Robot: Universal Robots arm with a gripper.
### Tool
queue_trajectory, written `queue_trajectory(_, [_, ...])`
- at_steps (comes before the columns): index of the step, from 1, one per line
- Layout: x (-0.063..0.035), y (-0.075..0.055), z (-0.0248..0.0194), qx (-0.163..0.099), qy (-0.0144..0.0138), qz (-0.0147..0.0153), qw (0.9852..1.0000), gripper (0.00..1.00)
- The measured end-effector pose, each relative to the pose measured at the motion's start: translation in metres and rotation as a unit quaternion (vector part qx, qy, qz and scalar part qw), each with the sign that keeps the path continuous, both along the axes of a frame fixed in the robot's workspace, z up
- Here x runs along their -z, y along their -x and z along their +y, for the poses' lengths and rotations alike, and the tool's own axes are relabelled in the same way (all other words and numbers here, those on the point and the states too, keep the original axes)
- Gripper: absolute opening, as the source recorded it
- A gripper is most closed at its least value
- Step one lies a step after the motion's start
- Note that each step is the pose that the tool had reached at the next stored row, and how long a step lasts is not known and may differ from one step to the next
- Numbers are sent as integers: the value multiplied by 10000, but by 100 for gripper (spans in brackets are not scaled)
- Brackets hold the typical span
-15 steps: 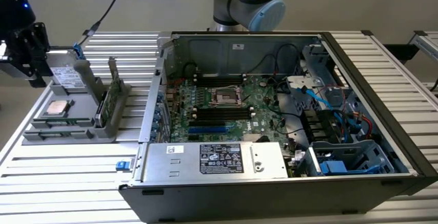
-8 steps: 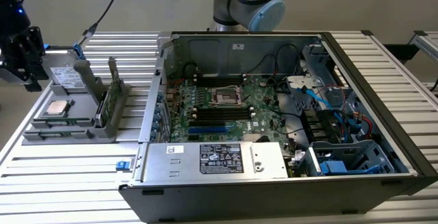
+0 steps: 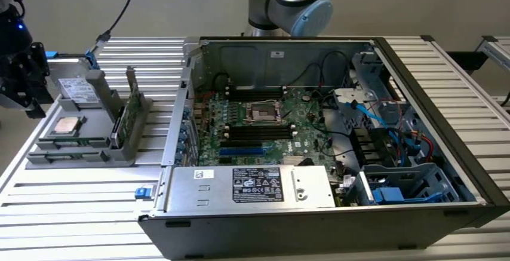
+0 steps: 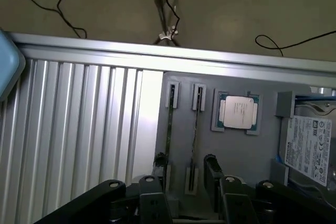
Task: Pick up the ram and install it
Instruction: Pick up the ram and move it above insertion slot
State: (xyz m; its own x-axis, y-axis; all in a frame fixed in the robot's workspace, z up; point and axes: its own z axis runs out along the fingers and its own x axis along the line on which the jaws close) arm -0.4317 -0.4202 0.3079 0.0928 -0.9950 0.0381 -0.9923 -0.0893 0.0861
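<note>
Over on the exterior view's left of the ribbed aluminium table (image 3: 80, 213), the grey plastic parts tray (image 3: 68, 156) is where the action is. The black two-fingered gripper (image 4: 185, 162) hangs right above it, fingers (image 4: 210, 163) spread apart and gripping nothing. Look into the tray from the wrist view: one long, thin green circuit-board ram (image 4: 195, 124) stands on edge in its narrow slot. A second ram (image 4: 169, 129) stands on edge in the parallel slot just beside it. The fingertips hover over one end of these two slots, and I cannot tell which stick they favour. The next pocket along holds the square silver processor chip (image 4: 237, 113), lying flat. Beyond that, a silver hard drive with a white label (image 4: 312, 148) rests in its own bay. Toward the exterior view's right, the big black open computer case (image 3: 319, 234) lies on its side. Inside it is a green motherboard (image 3: 303, 123) with long black memory slots (image 3: 257, 133) on either side of a square processor socket (image 3: 263, 113). A silver power supply box (image 3: 255, 184) runs along the near wall, and blue cables (image 3: 381, 114) run through the drive end.
</note>
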Motion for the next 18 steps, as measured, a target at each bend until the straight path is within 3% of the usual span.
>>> queue_trajectory(10, [181, 18, -251, -73, -50, 70, 9999, 42])
queue_trajectory(13, [237, 22, -284, -97, -61, 70, 9999, 42])
queue_trajectory(18, [327, 24, -293, -124, -76, 70, 9999, 42])
